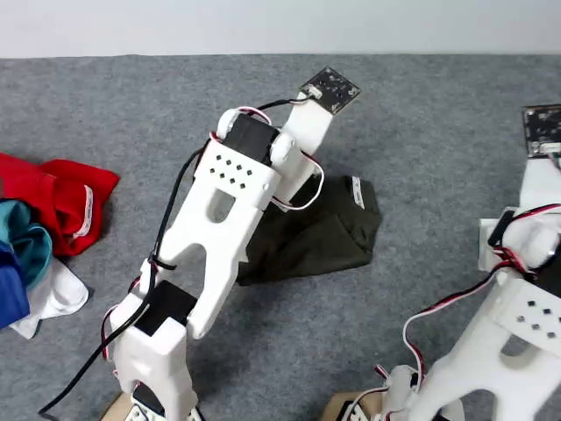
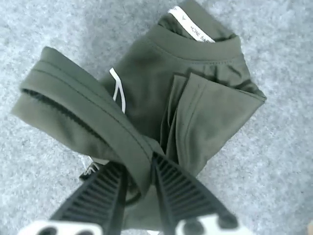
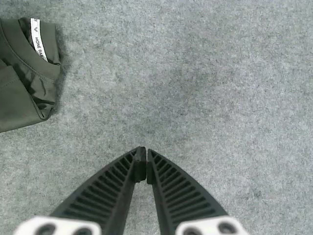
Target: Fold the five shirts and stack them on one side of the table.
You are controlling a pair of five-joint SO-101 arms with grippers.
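"Where was the green shirt [image 1: 316, 232]?"

"Near the middle of the grey surface [image 1: 421, 132], partly folded. Its collar and white label [image 2: 190, 27] were on the side nearer the right arm [image 1: 517, 324], and the left arm [image 1: 219, 219] leaned out over it."

"What was the left pincer [image 2: 138, 165] doing?"

"It was clamped on a hemmed edge of that shirt, with the cloth pinched tight at its tips. The hemmed band ran away from the tips across the rest of the shirt. It looked raised off the layers beneath, though I could not be sure from that angle."

"And the right pincer [image 3: 145, 155]?"

"It was closed with nothing in it, its tips pressed together above bare surface. It was near the shirt's collar but apart from it."

"What about the other shirts?"

"They lay crumpled in a pile [image 1: 39, 250] at the surface's edge on the left arm's side, well apart from the green one. The red shirt [image 1: 66, 197] was farthest back, with a teal shirt [image 1: 31, 246] against it. A blue shirt [image 1: 10, 289] lay at the very edge, and a white shirt [image 1: 57, 294] was nearest the arm bases."
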